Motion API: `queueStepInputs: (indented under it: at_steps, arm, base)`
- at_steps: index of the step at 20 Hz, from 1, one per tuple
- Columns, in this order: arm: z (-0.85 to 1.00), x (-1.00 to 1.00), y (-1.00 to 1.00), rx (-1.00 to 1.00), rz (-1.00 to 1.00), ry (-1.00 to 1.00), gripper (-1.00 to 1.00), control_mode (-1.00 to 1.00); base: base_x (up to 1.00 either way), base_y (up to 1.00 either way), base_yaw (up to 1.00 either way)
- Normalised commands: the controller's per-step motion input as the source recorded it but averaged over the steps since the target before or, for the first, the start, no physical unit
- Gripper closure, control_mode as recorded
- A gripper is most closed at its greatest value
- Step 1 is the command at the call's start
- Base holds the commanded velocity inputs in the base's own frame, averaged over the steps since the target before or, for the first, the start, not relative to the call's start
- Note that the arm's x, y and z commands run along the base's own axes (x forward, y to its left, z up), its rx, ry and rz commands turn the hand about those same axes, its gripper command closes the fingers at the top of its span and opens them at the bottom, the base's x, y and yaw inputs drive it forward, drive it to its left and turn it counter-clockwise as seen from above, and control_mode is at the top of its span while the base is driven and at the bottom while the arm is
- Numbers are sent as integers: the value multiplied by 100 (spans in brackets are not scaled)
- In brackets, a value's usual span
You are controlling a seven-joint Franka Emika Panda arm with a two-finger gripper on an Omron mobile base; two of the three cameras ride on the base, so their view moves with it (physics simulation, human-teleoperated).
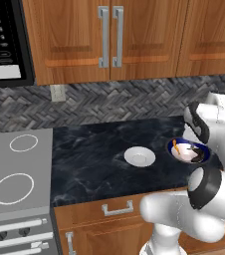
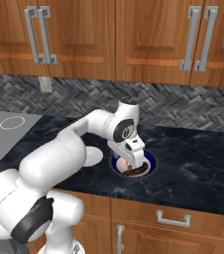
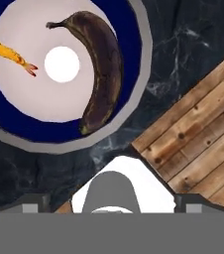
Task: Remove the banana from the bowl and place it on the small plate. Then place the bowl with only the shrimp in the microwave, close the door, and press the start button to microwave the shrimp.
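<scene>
The dark blue bowl (image 3: 130, 30) sits on the black marble counter near its front edge, also seen as the bowl (image 1: 174, 154) and the bowl (image 2: 151, 163). Inside it lie a dark, overripe banana (image 3: 104, 69) along one side and an orange shrimp (image 3: 7, 52) at the opposite side. My gripper (image 3: 111, 208) hovers above the bowl's edge, its fingertips (image 3: 30, 208) wide apart, open and empty. The gripper (image 2: 133, 166) points down over the bowl. The small white plate (image 1: 139, 157) rests just left of the bowl, partly hidden by my arm as the plate (image 2: 91, 158).
The microwave's black keypad panel (image 1: 2, 40) hangs at the upper left above a grey stove (image 1: 15, 174). Brown wall cabinets (image 2: 114, 34) run above the herringbone backsplash. The counter's front edge and the wooden floor (image 3: 198, 129) lie close by the bowl.
</scene>
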Motion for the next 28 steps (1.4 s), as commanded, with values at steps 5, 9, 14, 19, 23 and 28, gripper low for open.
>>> queueStepInputs:
  at_steps: [5,9,14,19,23,28]
  arm:
    - [-52,35,-13,0,0,15,-100,-100]
    - [-33,35,-24,0,0,4,-100,-100]
    - [-27,32,-18,0,0,3,-100,-100]
    - [-29,36,-6,0,1,3,-100,-100]
    - [-24,4,-17,0,0,0,-100,-100]
    - [-24,-7,-7,0,0,3,-100,-100]
  base:
    - [0,0,0]
    - [0,0,0]
    - [0,0,0]
    - [0,0,0]
    - [0,0,0]
    - [0,0,0]
